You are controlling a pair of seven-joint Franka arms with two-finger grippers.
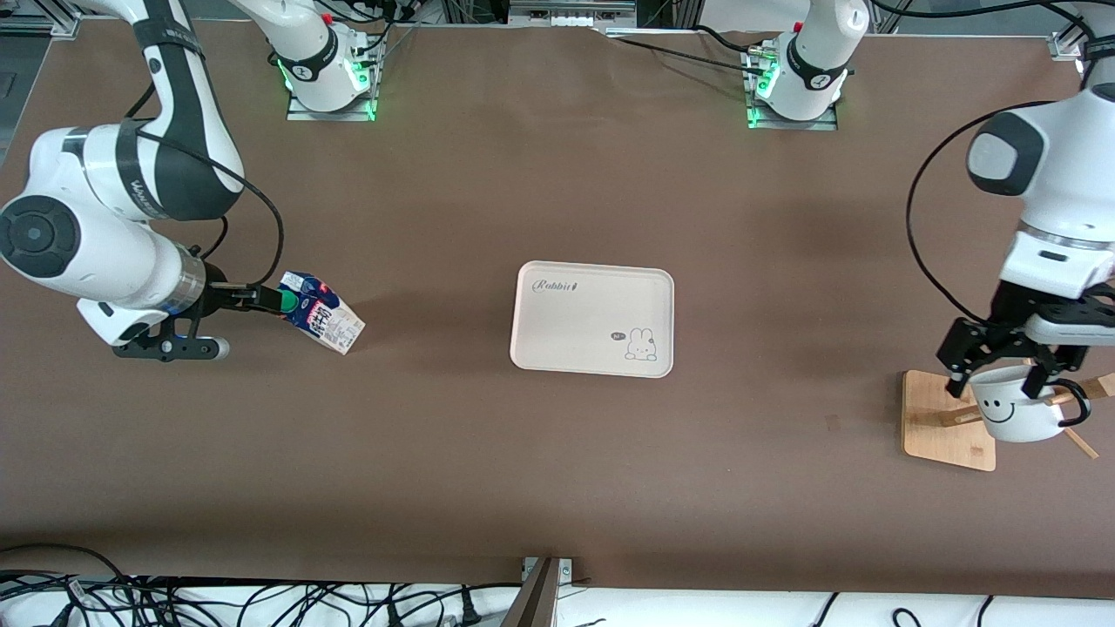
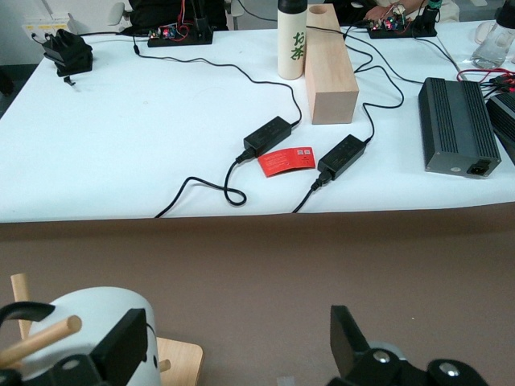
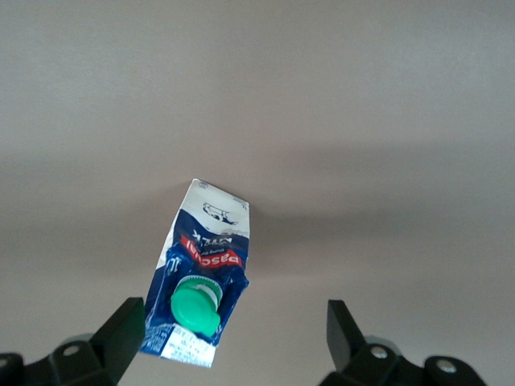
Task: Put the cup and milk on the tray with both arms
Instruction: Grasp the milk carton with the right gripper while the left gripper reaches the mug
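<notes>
One wooden rack [image 1: 948, 427] under cup [image 1: 1015, 407].

Tray [image 1: 594, 319] mid-table, milk [image 1: 320, 323] toward the right arm's end, cup [image 1: 1014, 403] toward the left arm's.

We see the left gripper [image 2: 233, 350] with its 2 black fingers [image 2: 121, 346] spread wide, one of them in front of the cup [image 2: 92, 318]. A wooden peg [image 2: 40, 339] crosses in front of the cup, above the bamboo rack base [image 2: 179, 358] on the brown table [image 2: 322, 257]. A white bench [image 2: 121, 129] carries 2 black power bricks [image 2: 268, 135], a red card [image 2: 286, 161], a wooden block [image 2: 330, 68] and a grey box [image 2: 455, 125].
</notes>
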